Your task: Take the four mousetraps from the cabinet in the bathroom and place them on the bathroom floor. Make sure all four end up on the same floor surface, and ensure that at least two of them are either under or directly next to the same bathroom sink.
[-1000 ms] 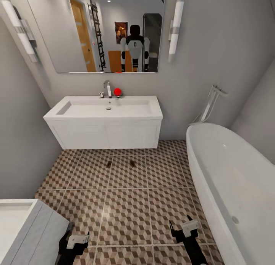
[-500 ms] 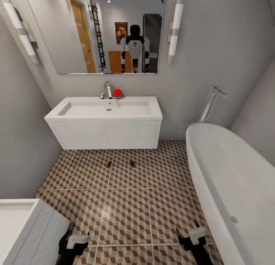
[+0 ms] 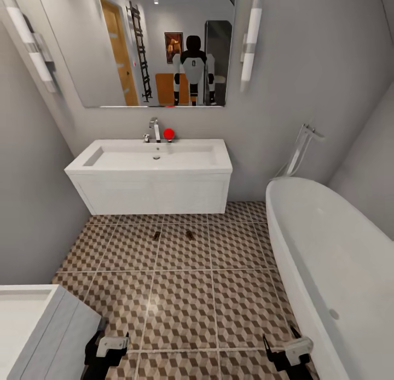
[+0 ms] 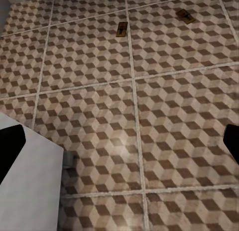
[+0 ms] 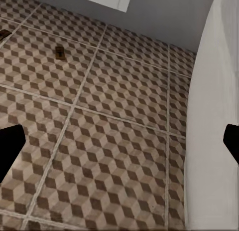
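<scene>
**Two mousetraps on the tiles before the sink**

Head view: two mousetraps flat on the bathroom floor (image 3: 180,303), left mousetrap (image 3: 156,235) and right mousetrap (image 3: 189,234), near each other, just in front of the bathroom sink (image 3: 156,157) with its chrome tap (image 3: 155,129). White bathtub (image 3: 328,259) along the right. Low in frame, left gripper (image 3: 106,350) and right gripper (image 3: 287,354), both spread and empty.

Left wrist view: same two traps on cube-patterned tiles, well beyond the dark fingertips (image 4: 10,146), set wide apart. Corner of a white unit (image 4: 27,191) close by.

Right wrist view: both traps on the tiles, tub wall alongside; fingertips (image 5: 10,148) wide apart, nothing between.
</scene>
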{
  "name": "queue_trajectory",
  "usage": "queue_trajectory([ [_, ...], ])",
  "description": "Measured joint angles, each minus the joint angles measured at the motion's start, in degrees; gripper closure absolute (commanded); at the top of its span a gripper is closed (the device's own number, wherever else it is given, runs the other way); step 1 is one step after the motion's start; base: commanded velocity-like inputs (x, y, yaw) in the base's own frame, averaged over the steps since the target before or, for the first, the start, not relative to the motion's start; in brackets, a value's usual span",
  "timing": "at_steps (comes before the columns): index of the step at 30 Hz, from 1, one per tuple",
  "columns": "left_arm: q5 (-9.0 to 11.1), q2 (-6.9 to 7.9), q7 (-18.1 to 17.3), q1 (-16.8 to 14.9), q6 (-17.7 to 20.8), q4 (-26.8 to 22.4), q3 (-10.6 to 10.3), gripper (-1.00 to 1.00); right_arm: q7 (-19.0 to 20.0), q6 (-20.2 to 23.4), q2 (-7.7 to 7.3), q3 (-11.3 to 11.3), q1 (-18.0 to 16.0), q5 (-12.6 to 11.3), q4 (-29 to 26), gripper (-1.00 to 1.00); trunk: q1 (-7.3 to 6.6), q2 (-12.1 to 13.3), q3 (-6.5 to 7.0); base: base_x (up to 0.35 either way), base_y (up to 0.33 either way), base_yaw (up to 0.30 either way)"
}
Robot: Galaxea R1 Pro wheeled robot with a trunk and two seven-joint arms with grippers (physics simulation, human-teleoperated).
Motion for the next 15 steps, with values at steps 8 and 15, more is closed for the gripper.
queue_trajectory([
  [8, 0.2, -0.23, 0.2, 0.0, 4.7, 0.0, 0.0, -1.00, -0.1, 0.7, 0.00, -0.1, 0.0, -8.5, 0.0, -1.00, -1.55, 2.8, 1.27, 0.000, 0.000, 0.000],
  [15, 0.3, -0.24, 0.3, 0.0, 6.1, 0.0, 0.0, -1.00, 0.2, 3.3, 0.16, 0.0, 0.0, -10.0, -0.1, -1.00, -1.55, 2.8, 1.27, 0.000, 0.000, 0.000],
])
